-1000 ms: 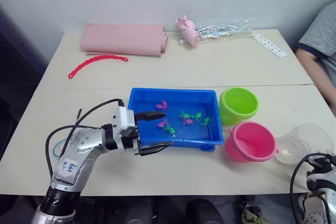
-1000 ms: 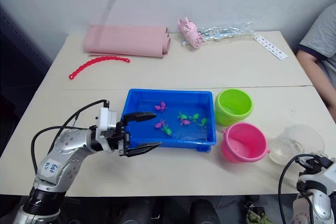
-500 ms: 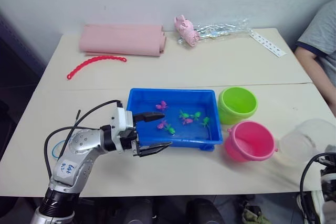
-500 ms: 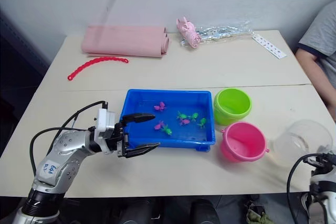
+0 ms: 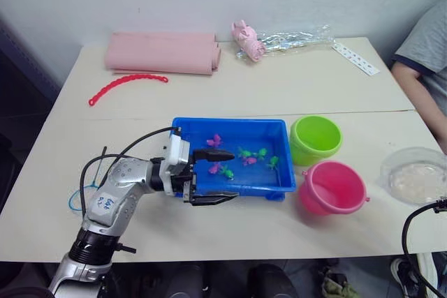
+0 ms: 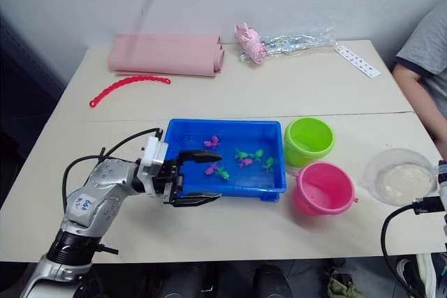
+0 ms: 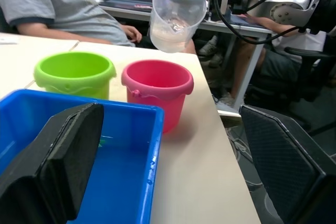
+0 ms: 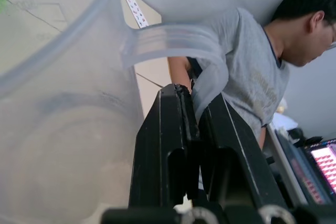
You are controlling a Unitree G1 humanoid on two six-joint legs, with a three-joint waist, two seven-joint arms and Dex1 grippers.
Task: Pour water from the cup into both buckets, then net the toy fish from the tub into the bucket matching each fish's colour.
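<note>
Right gripper (image 8: 191, 129) pinches cup (image 6: 399, 176) handle, lifted at pink bucket's (image 6: 323, 188) 3 o'clock | left gripper (image 6: 202, 178) spread by tub (image 6: 227, 128) | pouring, netting left.

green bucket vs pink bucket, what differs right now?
Colour: the green bucket is lime, the pink bucket is pink. Position: the green bucket stands farther from the robot, close beside the blue tub; the pink bucket stands nearer the robot, by the tub's corner. Shared: both are upright, open-topped and similar in size.

Net handle partly in sight; person (image 5: 426, 47) cut off by the edge.
</note>
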